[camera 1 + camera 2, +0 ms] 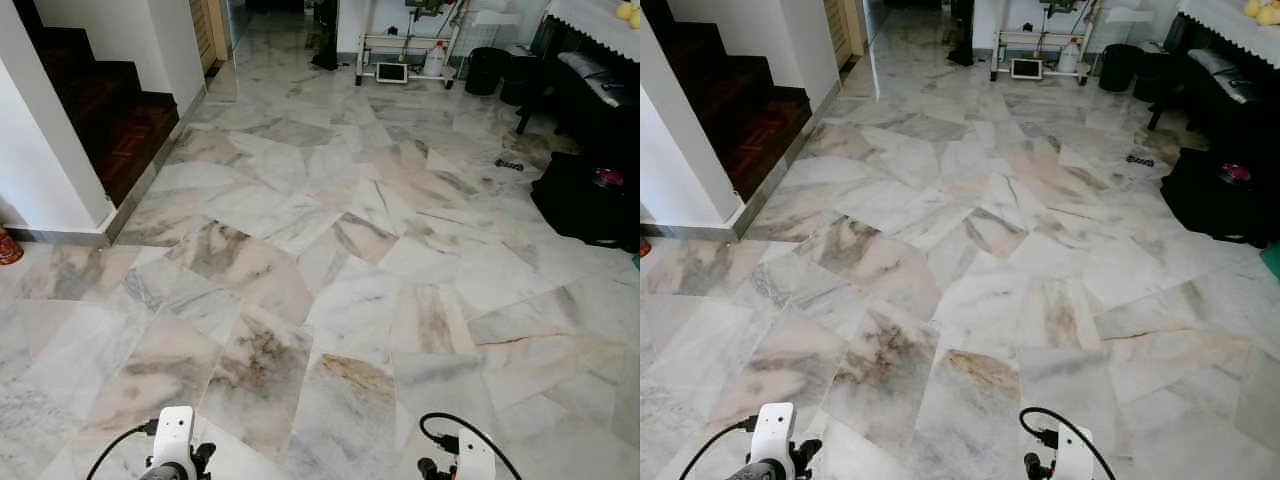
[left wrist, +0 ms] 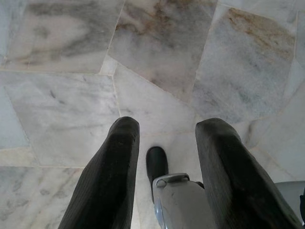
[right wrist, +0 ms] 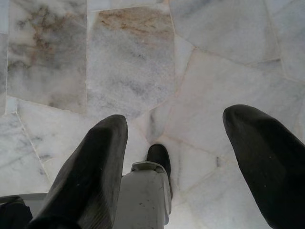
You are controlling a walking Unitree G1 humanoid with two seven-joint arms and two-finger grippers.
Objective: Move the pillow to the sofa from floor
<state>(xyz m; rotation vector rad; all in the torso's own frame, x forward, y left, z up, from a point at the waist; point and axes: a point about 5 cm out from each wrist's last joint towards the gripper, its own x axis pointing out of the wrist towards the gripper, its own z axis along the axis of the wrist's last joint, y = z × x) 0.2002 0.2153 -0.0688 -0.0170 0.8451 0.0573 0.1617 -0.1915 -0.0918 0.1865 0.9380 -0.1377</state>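
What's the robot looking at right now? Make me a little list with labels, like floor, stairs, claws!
floor: pale marble floor with grey and brown veins
stairs: dark wooden stairs on the robot's left, beside a white wall
far end: white rack and black bin
right side: black bag on the floor, dark furniture behind it
left claw: left claw open, holding nothing, above bare marble
right claw: right claw open, holding nothing, above bare marble
pillow: not spotted
sofa: not spotted

marble floor carries a black bag and bin.
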